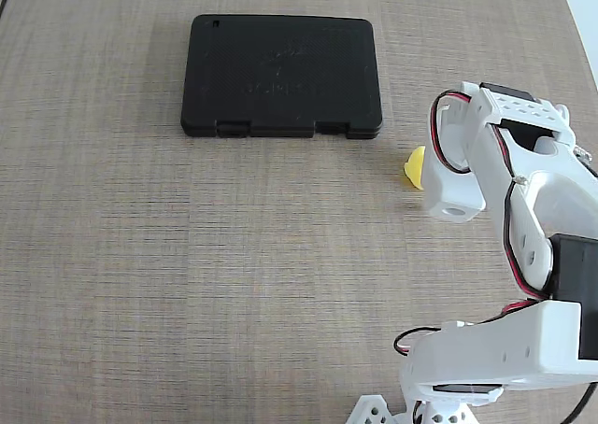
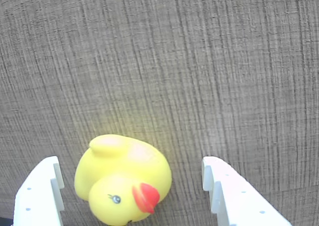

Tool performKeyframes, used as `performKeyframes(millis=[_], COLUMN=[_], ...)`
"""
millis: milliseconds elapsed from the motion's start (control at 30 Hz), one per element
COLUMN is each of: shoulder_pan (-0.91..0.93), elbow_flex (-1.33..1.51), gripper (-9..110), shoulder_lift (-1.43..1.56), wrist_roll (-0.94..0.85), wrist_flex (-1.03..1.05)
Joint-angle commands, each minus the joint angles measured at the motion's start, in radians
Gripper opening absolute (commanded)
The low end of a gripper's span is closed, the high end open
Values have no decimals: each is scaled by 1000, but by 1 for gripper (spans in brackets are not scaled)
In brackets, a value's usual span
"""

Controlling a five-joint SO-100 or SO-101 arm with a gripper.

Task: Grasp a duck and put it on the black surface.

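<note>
Claw (image 2: 130, 186) about half open over the wood-grain table (image 2: 199, 61), gripping nothing, white fingers (image 2: 40, 196) on either side of the duck (image 2: 122, 178). Duck upright on the table between the jaws, nearer the left finger in the wrist view, beak toward the right one. Black case (image 1: 280, 77) well apart, off to the claw's left in the fixed view. Best shifted left to centre the duck, lowered, then closed gently on the soft body.

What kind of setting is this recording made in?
Probably a hobby or lab tabletop rig: a bare wood-grain table, a white printed arm with exposed wires, its open gripper around a toy duck, and a black case as the target.
</note>
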Motion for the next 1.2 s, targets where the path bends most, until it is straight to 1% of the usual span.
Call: performKeyframes(millis=[0,133,200,400,500,800,933,1033,1167], shoulder_pan=[-6,-6,-8,-11,-38,-43,-60,-78,-183], elbow_flex=[-40,-41,-41,-43,-41,-55,-61,-137,-336], gripper=[28,27,25,8,3,4,4,4,4], shoulder_lift=[5,3,2,6,5,23,112,175,186], wrist_roll=[5,5,6,5,5,-8,-8,5,5], wrist_flex=[3,3,5,-2,3,6,17,81,256])
